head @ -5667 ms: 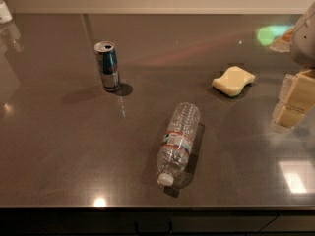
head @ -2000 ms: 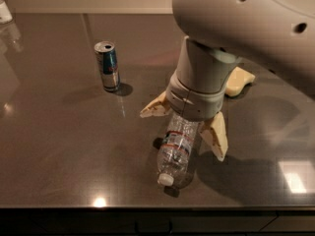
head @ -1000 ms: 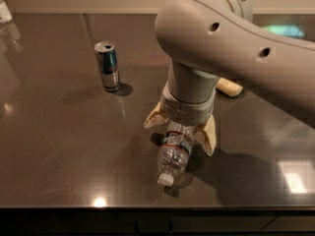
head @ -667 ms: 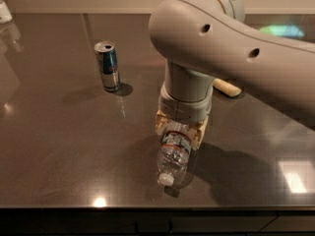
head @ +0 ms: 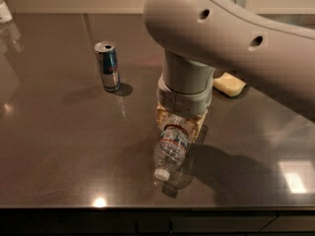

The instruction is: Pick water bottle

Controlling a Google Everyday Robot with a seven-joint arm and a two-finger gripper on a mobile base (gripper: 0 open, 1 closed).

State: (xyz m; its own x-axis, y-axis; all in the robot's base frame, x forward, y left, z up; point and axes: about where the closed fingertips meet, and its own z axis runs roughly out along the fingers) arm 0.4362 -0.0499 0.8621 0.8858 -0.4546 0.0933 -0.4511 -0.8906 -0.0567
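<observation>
The bottle is held on its side just off the desk near the front edge, a clear ribbed plastic cylinder with its white screw cap pointing toward the camera and a red-and-white label band whose writing cannot be read; whether it holds any liquid cannot be told. The claw comes straight down over the bottle's far end, its cream fingers pressed against either side, clamped on the bottle. Above it rises the smooth, rounded grey arm. The desk is dark, glossy and reflective. A slim blue-and-silver can stands upright well to the left, and a pale yellow soft-edged block lies behind the arm.
</observation>
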